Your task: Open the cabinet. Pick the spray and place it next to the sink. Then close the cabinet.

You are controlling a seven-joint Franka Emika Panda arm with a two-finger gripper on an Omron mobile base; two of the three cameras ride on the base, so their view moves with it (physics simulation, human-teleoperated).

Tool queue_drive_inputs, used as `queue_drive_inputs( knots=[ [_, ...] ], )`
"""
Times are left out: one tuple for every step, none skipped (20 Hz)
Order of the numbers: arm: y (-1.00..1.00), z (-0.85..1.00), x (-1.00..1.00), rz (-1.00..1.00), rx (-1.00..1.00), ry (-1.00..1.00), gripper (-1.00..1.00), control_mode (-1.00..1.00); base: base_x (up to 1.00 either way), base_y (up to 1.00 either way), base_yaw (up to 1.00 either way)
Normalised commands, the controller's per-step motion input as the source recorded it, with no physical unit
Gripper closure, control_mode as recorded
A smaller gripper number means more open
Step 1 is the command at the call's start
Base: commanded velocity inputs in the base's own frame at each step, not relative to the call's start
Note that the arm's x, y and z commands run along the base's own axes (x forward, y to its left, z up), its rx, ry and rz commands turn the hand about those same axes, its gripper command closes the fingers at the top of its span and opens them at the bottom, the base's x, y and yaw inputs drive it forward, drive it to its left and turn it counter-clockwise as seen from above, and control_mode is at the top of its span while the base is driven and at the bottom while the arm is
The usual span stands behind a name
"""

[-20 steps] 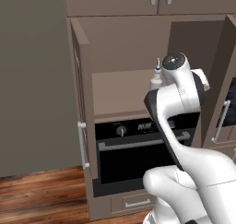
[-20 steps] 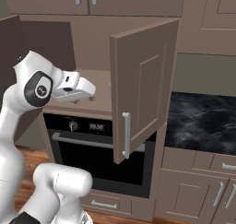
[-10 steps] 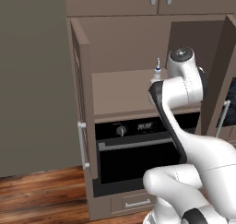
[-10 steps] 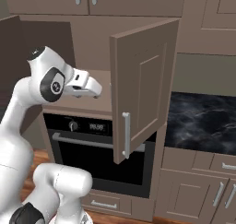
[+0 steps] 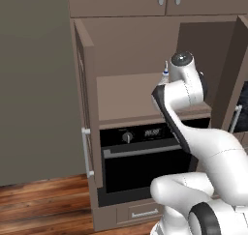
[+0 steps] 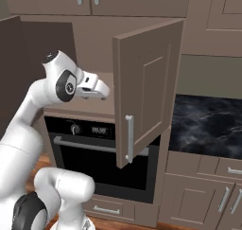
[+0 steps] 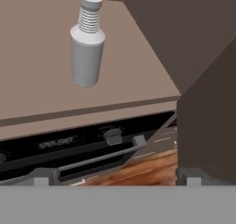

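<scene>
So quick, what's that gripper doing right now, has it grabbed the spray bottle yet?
Gripper: open and empty. The spray stands untouched on the cabinet shelf, ahead of the gripper.

Matt whitish plastic spray [image 7: 87, 48]

even, soft rendered light; slightly blurry

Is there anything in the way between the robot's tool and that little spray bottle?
No. In the hand view, only bare tan cabinet shelf and the oven front lie between the open tool and the upright spray.
</scene>
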Motion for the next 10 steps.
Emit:
queue_drive_inputs(
  knots=[
    [0.00,-0.20,0.33,0.00,0.03,0.00,-1.00,-1.00,0.00,0.00,0.00],
    [-0.02,-0.04,0.28,0.01,0.03,0.00,-1.00,-1.00,0.00,0.00,0.00],
    [-0.08,0.00,0.21,0.02,0.04,0.00,-1.00,-1.00,0.00,0.00,0.00],
    [-0.19,0.00,0.14,0.02,0.06,0.00,-1.00,-1.00,0.00,0.00,0.00],
    [-0.20,0.00,0.12,0.03,0.06,0.00,-1.00,-1.00,0.00,0.00,0.00],
    [-0.21,0.00,0.12,0.02,0.06,0.00,-1.00,-1.00,0.00,0.00,0.00],
    [-0.24,0.00,0.11,0.02,0.10,0.00,-1.00,-1.00,0.00,0.00,0.00],
    [-0.21,0.00,0.10,0.03,0.13,0.00,-1.00,-1.00,0.00,0.00,0.00],
    [-0.17,0.00,0.07,0.04,0.17,0.00,-1.00,-1.00,0.00,0.00,0.00],
    [-0.16,0.00,0.07,0.04,0.19,0.00,-1.00,-1.00,0.00,0.00,0.00]
  ],
)
